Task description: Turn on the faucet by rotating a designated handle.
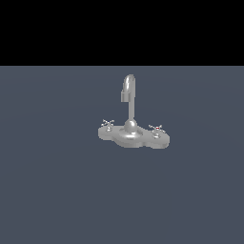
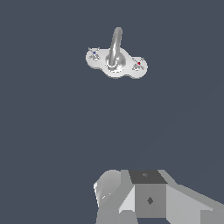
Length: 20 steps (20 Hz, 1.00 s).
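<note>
Your tool (image 2: 131, 205) is hanging well apart from the faucet (image 1: 130, 125) sitting on the bench (image 1: 57, 190); its two small handles are untouched, and you cannot tell whether the tool's fingers are spread.

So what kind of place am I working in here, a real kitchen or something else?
Not a kitchen: it looks like a bare simulated test scene. A lone silver faucet with two tiny cross handles stands on a flat, featureless grey-blue floor, no sink or counter around it, and a plain black band behind.
</note>
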Available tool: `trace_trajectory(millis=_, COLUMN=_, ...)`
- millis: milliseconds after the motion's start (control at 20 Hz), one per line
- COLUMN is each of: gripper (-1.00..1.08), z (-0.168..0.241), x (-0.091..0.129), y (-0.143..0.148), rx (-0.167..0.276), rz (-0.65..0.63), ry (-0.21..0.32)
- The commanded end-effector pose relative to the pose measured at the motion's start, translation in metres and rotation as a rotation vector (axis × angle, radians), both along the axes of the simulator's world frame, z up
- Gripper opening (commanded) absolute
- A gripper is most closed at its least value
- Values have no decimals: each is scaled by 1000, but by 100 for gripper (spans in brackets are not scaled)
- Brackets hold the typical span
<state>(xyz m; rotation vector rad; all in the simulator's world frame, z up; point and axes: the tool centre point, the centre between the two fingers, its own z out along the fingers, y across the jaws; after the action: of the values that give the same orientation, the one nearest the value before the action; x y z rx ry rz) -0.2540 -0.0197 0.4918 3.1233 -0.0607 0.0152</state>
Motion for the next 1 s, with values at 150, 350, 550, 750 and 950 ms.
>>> trace_trajectory(millis=150, gripper=-11, z=-45, x=1, y=-11, rx=-15, rz=20, ry=94)
trace_trajectory(millis=350, gripper=-1, z=-101, x=8, y=29, rx=-2, rz=50, ry=184)
trace_trajectory(millis=550, gripper=-11, z=-155, x=16, y=50, rx=-7, rz=194, ry=267)
trace_trajectory(millis=750, gripper=-67, z=-186, x=54, y=66, rx=-81, rz=313, ry=243)
trace_trajectory(millis=950, gripper=-75, z=-212, x=100, y=62, rx=-91, rz=390, ry=208)
